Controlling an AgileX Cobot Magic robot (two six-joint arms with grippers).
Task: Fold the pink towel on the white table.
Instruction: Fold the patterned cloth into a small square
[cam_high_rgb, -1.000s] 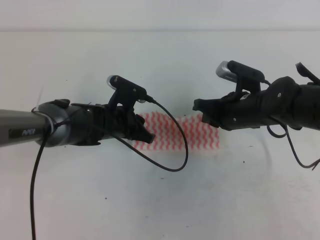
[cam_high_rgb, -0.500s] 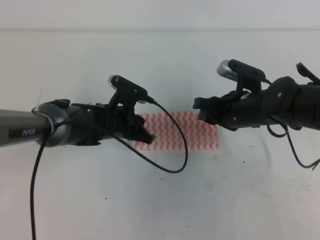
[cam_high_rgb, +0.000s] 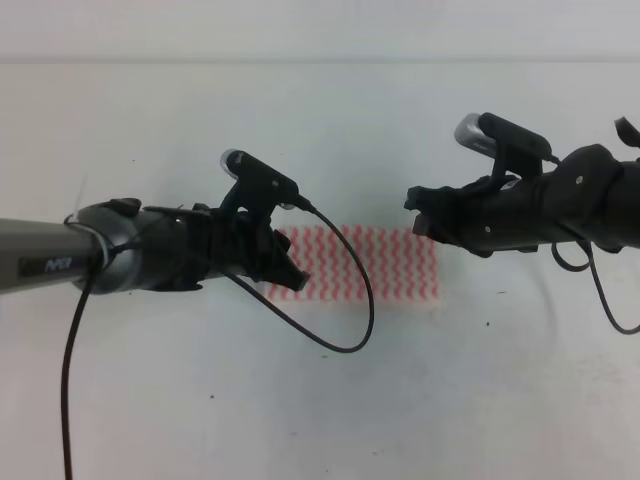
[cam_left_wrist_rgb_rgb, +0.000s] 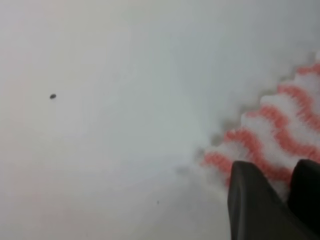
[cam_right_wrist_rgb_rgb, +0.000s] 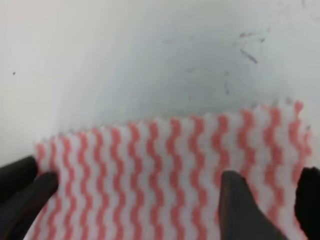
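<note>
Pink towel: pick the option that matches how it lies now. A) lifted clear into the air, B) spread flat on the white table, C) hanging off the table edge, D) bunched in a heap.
B: the pink towel lies flat as a rectangle on the white table, its striped face smooth and its edges on the surface between the two arms.

The pink towel (cam_high_rgb: 375, 264) lay flat on the white table (cam_high_rgb: 300, 130), near its middle, a thin rectangle with its long sides running left to right. Pink-red and white wavy stripes covered it, and its edges looked scalloped.
</note>
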